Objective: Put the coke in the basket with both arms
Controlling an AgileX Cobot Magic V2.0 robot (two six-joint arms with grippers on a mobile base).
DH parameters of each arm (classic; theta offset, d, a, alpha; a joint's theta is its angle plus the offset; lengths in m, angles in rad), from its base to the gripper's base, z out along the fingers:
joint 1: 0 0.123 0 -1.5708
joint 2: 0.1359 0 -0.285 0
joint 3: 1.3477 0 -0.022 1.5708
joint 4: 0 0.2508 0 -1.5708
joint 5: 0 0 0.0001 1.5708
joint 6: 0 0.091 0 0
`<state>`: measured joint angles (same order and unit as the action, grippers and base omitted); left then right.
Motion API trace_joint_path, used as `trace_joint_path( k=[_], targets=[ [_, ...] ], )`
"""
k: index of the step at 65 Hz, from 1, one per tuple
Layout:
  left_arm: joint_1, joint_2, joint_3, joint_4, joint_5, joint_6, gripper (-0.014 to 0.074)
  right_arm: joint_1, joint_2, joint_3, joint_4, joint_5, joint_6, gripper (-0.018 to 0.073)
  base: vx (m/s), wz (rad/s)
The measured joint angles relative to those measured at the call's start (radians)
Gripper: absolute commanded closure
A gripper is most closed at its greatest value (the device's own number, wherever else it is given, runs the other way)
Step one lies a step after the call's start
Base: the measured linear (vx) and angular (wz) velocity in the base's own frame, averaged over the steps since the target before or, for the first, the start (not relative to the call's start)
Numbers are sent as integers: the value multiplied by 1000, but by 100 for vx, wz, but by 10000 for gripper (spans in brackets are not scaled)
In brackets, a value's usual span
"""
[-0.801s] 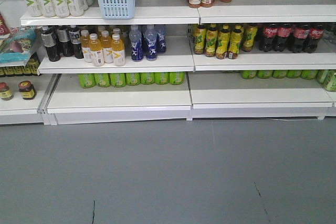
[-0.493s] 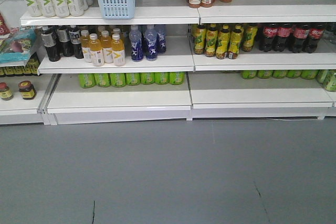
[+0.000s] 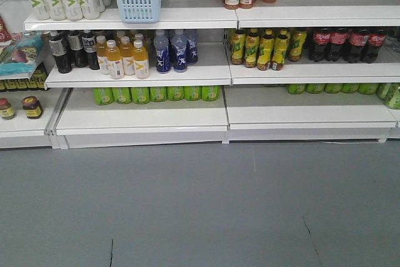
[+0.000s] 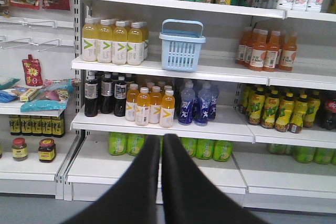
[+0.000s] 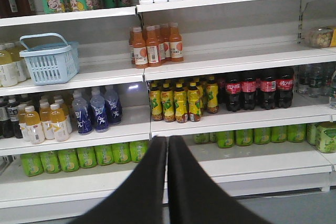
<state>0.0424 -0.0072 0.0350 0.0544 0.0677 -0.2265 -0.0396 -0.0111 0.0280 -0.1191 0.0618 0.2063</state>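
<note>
Only the wrist views show the left gripper (image 4: 161,144) and right gripper (image 5: 167,143), each pressed together, empty. Beyond the left, the basket (image 4: 181,45) stands at 12 o'clock; beyond the right, coke bottles (image 5: 257,88) at 2, basket at 10.

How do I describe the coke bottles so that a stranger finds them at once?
Look at the white shelves, right-hand section, second board from the floor. The coke bottles stand in a row there, right of the yellow-labelled bottles. Only they pair a dark, almost black drink with red labels.
</note>
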Motion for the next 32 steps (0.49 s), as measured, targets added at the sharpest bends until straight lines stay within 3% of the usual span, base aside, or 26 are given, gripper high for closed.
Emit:
trace_joint_path(
  k=[32],
  targets=[
    [0, 0, 0, 0, 0, 0, 603, 0, 0, 0, 0, 0, 0, 564, 5, 1]
  ],
)
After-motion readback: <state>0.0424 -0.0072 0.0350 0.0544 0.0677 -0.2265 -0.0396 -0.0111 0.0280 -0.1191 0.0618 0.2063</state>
